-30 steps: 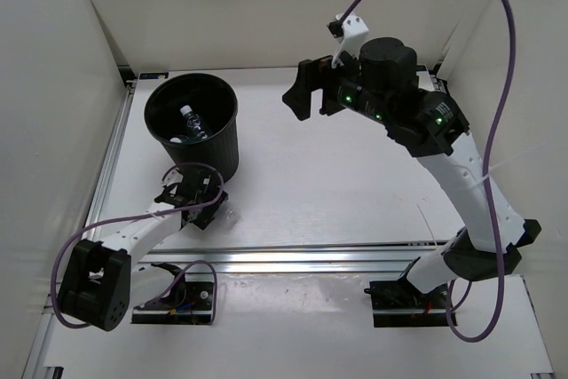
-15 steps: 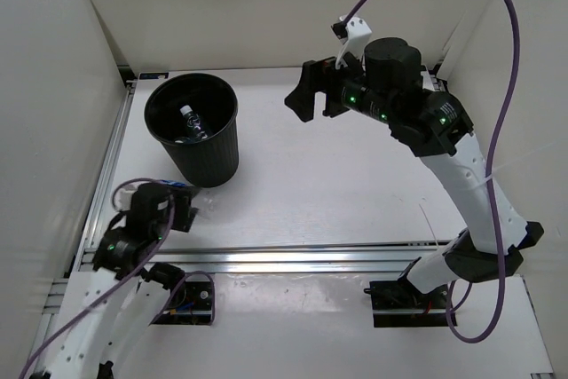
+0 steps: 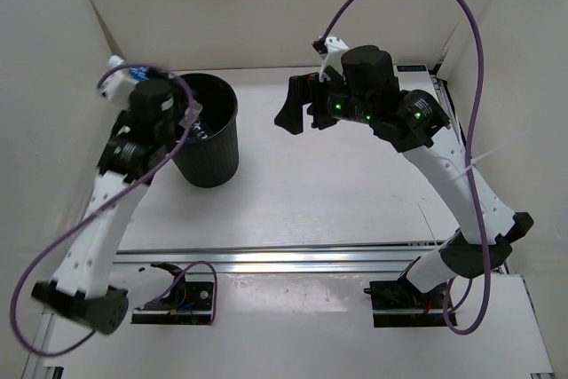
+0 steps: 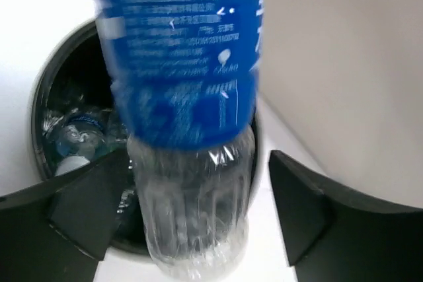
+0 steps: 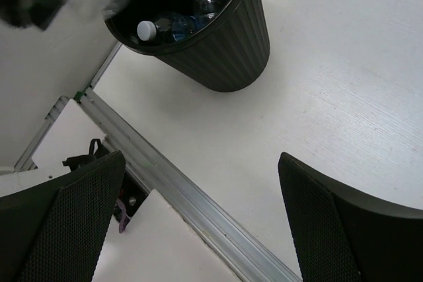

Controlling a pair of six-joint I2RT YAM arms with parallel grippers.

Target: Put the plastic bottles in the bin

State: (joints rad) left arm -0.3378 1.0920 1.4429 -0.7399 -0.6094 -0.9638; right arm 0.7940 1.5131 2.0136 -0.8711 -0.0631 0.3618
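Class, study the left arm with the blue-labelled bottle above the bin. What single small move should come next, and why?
Probably open the left tool wider and let go: the bottle hangs between its fingers, seemingly over the mouth of the bin, one finger clear of it, so it should drop in.

In the top view, the bin (image 3: 216, 155) is set on the table (image 3: 355, 193) at upper left. Several bottles (image 5: 173, 26) are seen lying inside it. Another bottle (image 4: 182, 64) is found between the fingers of the left gripper (image 4: 198, 160), above the bin's rim. The right gripper (image 3: 297, 108) is placed to the right of the bin, near upper centre.
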